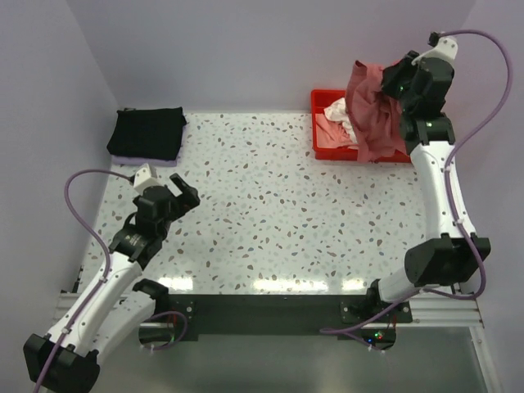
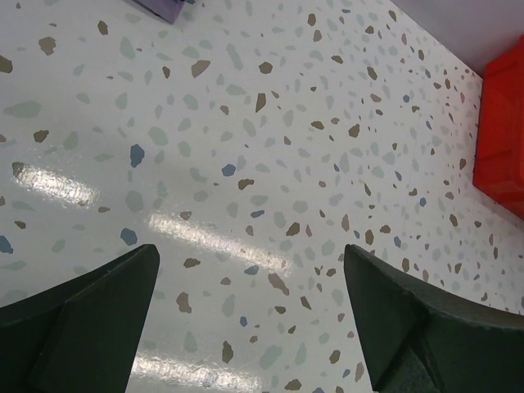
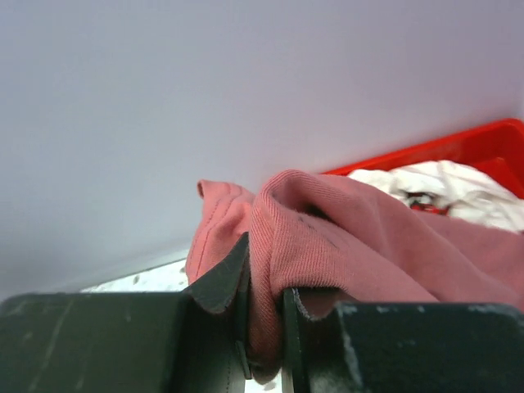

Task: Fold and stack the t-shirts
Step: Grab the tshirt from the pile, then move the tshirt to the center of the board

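Observation:
A dusty brick-red t-shirt (image 1: 372, 110) hangs bunched over the red tray (image 1: 318, 102) at the back right. My right gripper (image 1: 399, 78) is shut on a fold of this shirt (image 3: 327, 237), the cloth pinched between the fingers (image 3: 225, 278). White cloth (image 1: 340, 110) lies in the tray, also seen in the right wrist view (image 3: 442, 184). A folded black t-shirt (image 1: 147, 131) rests at the back left on a pale cloth. My left gripper (image 1: 176, 196) hovers open over the bare speckled table (image 2: 246, 164), nothing between its fingers (image 2: 90, 319).
The red tray's edge (image 2: 503, 139) shows at the right of the left wrist view. A corner of pale purple cloth (image 2: 160, 8) sits at its top. Pale lavender-grey walls close the back and sides of the table.

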